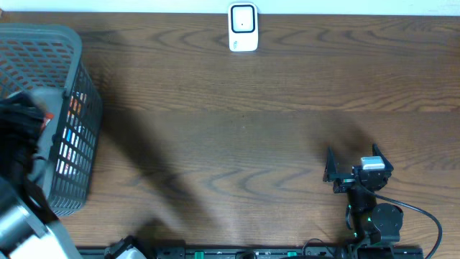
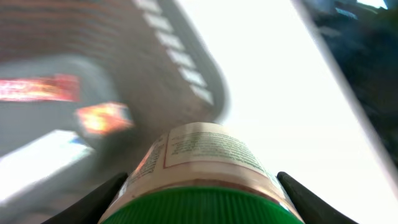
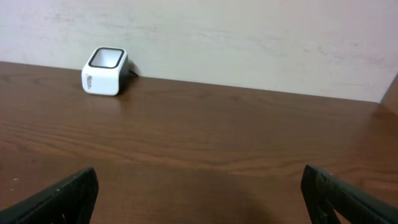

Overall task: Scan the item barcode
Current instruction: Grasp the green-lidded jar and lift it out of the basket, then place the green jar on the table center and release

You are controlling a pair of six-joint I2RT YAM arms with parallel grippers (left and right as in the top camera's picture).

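The item is a bottle [image 2: 199, 149] with a ribbed green cap [image 2: 199, 208] and a pale printed label. In the left wrist view it fills the space between my black fingers [image 2: 102, 199], which press on both its sides, so my left gripper [image 2: 202, 179] is shut on it. From overhead, the left arm [image 1: 18, 133] hangs over the grey basket [image 1: 68, 43] and the bottle is hidden. The white barcode scanner [image 1: 243, 29] [image 3: 104, 71] stands at the table's far edge. My right gripper [image 1: 353, 161] [image 3: 199, 183] rests open and empty at the front right.
The grey mesh basket's wall [image 2: 180, 56] is close behind the bottle, with blurred coloured packets [image 2: 102, 118] inside. A pale wall [image 3: 249, 37] runs behind the scanner. Brown wooden tabletop [image 1: 237, 144] lies between the basket and the right arm.
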